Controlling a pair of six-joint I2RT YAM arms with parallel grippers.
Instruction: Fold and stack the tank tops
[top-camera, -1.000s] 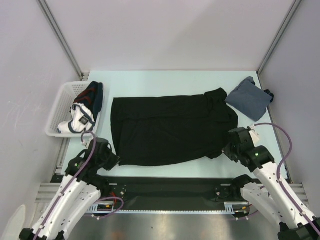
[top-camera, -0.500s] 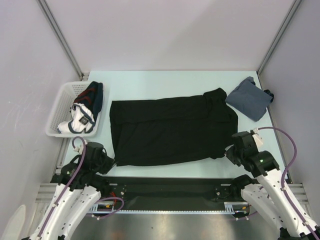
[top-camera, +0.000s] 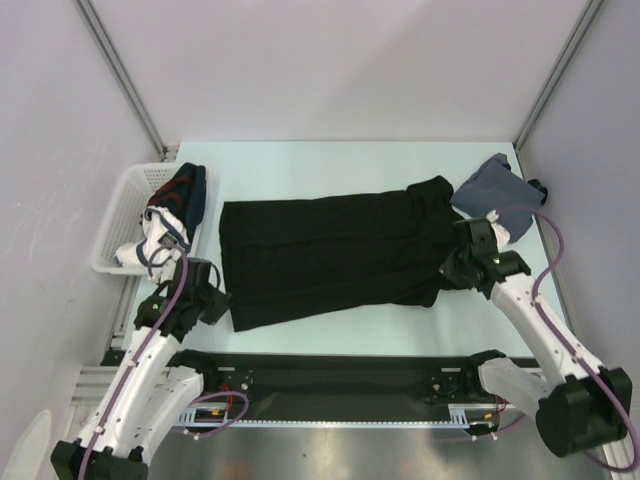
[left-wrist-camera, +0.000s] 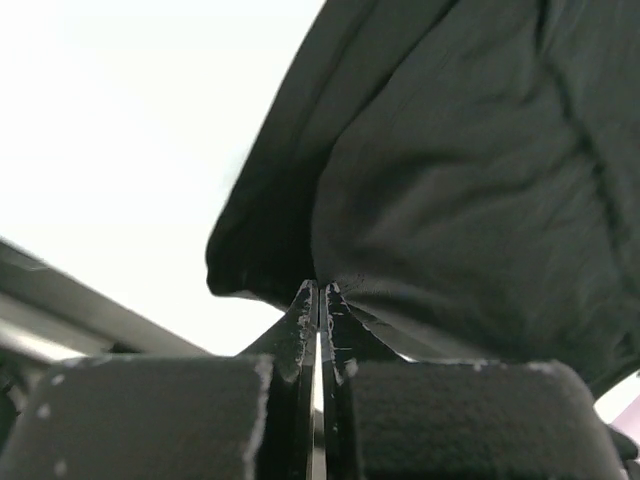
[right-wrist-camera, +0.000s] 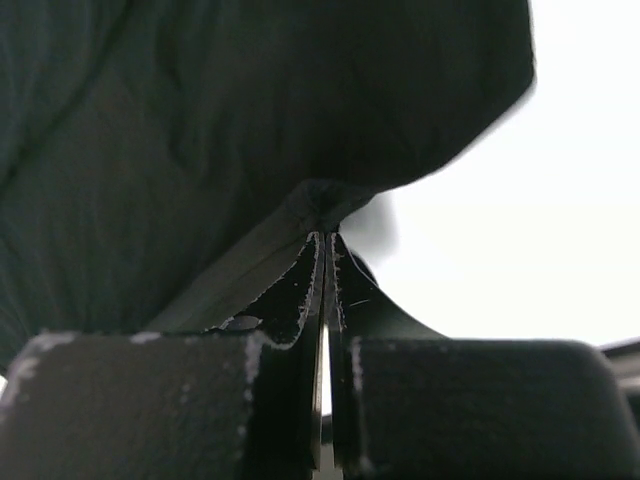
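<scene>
Wrist views show us left tool (left-wrist-camera: 318, 292), right tool (right-wrist-camera: 326, 238) clenching black cloth tank top (top-camera: 340, 255), overhead adds second, slate blue-grey top (top-camera: 497, 195), two o'clock

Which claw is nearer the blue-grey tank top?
Right. The right claw pinches the black tank top just beside the blue-grey tank top; the left claw holds the opposite end.

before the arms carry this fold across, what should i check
1. left gripper shut on the black top's near corner: ok
2. right gripper shut on its other near corner: ok
3. far half of the black top flat on the table: ok
4. grey top apart from the black top: cannot tell, their edges meet at far right
5. basket clear of the fold, off to the left: ok
</scene>
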